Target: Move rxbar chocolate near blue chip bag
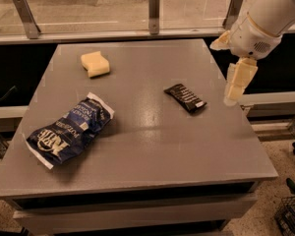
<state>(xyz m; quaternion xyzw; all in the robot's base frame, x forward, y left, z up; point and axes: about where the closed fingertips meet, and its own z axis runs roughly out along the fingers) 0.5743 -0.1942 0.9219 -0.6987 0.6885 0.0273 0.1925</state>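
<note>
The chocolate bar (185, 98) looks light, flat and slick-wrapped, so pinch it across its narrow width. The pincer (234, 88) hangs right of the bar, wide open.

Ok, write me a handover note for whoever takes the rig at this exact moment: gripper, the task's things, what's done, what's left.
Gripper: hangs over the table's right edge, just right of the rxbar chocolate, not touching it.
Rxbar chocolate: flat on the table, right of centre.
Blue chip bag: front left, well apart from the bar.
Done: no grasp yet.
Left: reach the bar, grasp it, carry it left, set it beside the bag.
</note>
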